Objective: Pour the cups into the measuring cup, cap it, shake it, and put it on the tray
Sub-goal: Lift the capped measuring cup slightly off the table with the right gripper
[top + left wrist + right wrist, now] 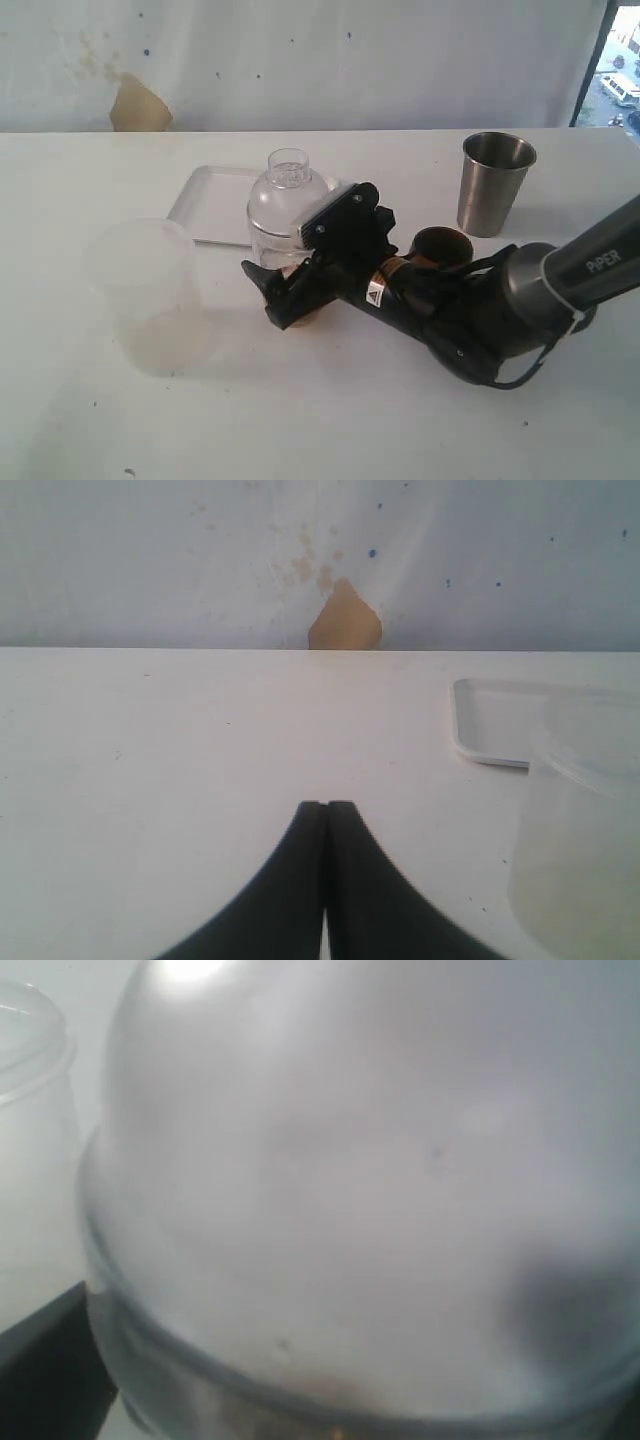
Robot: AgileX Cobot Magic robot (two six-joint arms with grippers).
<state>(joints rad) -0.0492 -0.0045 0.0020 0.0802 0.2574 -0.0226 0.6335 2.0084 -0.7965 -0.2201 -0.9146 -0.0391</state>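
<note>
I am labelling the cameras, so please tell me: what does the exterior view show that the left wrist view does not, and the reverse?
Only the exterior view: the steel tumbler, the brown wooden cup, the clear domed measuring cup and the right gripper. Only the left wrist view: the left gripper, shut. Both: the white tray, the frosted plastic cup and the tan patch on the wall.

Bare lab-like test room: white table (330,420), stained white wall (350,60), street-side window (622,70).
</note>
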